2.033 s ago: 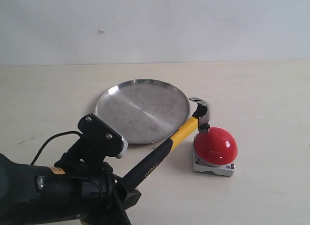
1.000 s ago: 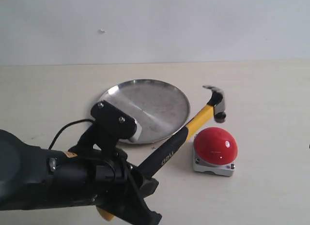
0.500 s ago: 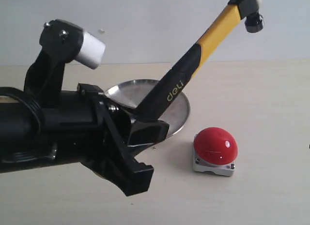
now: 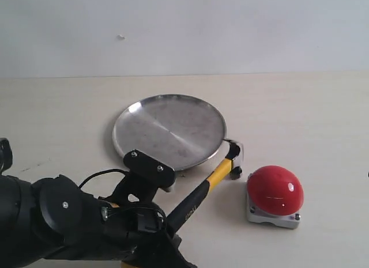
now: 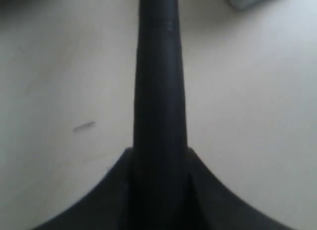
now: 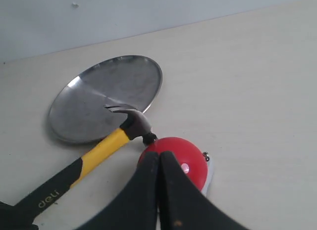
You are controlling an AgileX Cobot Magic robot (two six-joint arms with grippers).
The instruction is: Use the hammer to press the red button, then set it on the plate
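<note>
My left gripper (image 4: 168,229) (image 5: 159,158) is shut on the black end of the hammer (image 4: 214,177) (image 5: 158,81) handle, low at the front left. The handle slants up and to the right. Its dark head (image 4: 233,155) (image 6: 134,122) lies low between the silver plate (image 4: 170,129) (image 6: 94,99) rim and the red button (image 4: 275,188) (image 6: 187,158), close to the dome's side. The button sits on its grey base (image 4: 274,215) to the right of the plate. My right gripper (image 6: 158,157) is shut and empty, hovering in front of the button; the exterior view does not show it.
The pale tabletop (image 4: 311,118) runs back to a plain white wall (image 4: 230,31). The bulky black left arm (image 4: 52,222) fills the front left corner. A small dark mark (image 5: 84,126) is on the table beside the handle.
Half a second ago the hammer was raised high over the plate; it has swung down, its head now low beside the button. The button has shifted right and towards the front.
</note>
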